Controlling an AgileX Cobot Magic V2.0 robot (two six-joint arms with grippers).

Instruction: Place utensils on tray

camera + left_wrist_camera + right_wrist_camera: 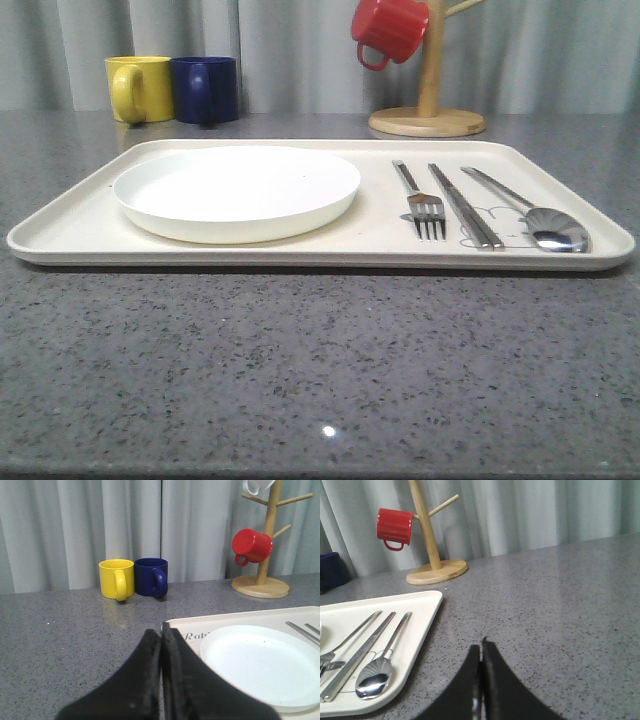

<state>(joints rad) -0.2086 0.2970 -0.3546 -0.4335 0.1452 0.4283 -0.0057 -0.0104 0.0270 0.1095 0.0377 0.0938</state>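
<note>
The cream tray (60, 228) lies across the middle of the grey table. On its right part rest the silver utensils side by side: the fork (421, 203), the chopsticks (464, 206) and the spoon (535, 216). The spoon (379, 668), chopsticks (357, 657) and fork (340, 645) also show in the right wrist view. My left gripper (161, 632) is shut and empty, over bare table, to the left of the tray. My right gripper (481, 647) is shut and empty over bare table, to the right of the tray (425, 617).
A round white plate (236, 190) fills the tray's left half. A yellow mug (138, 88) and a dark blue mug (206, 89) stand at the back left. A wooden mug tree (428, 110) with a red mug (389, 30) stands at the back right.
</note>
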